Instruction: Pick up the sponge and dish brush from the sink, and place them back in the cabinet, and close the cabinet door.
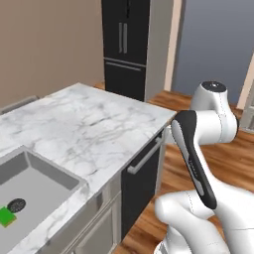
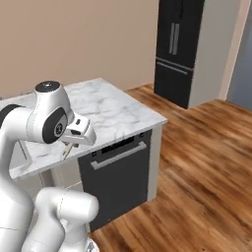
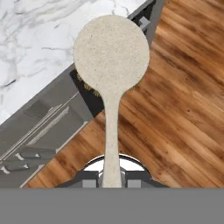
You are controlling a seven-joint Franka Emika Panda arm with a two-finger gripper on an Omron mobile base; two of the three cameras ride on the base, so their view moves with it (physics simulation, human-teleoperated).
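My gripper (image 3: 111, 178) is shut on the thin pale handle of the dish brush (image 3: 111, 57). The brush's round cream head points away from the hand, over the counter edge and the wooden floor. In the right base view the gripper (image 2: 74, 141) hangs beside the counter's front edge, and the brush handle (image 2: 67, 150) sticks out below it. The green sponge (image 1: 6, 217) lies in the grey sink (image 1: 39, 171) next to the dark drain (image 1: 17, 204), far left of the arm. The cabinet and its door are out of view.
The white marble counter (image 1: 94, 124) ends in a corner to the right. A dark dishwasher front (image 2: 118, 172) with a bar handle sits under it. A black fridge (image 2: 179, 49) stands at the back. Open wooden floor (image 2: 206, 162) lies to the right.
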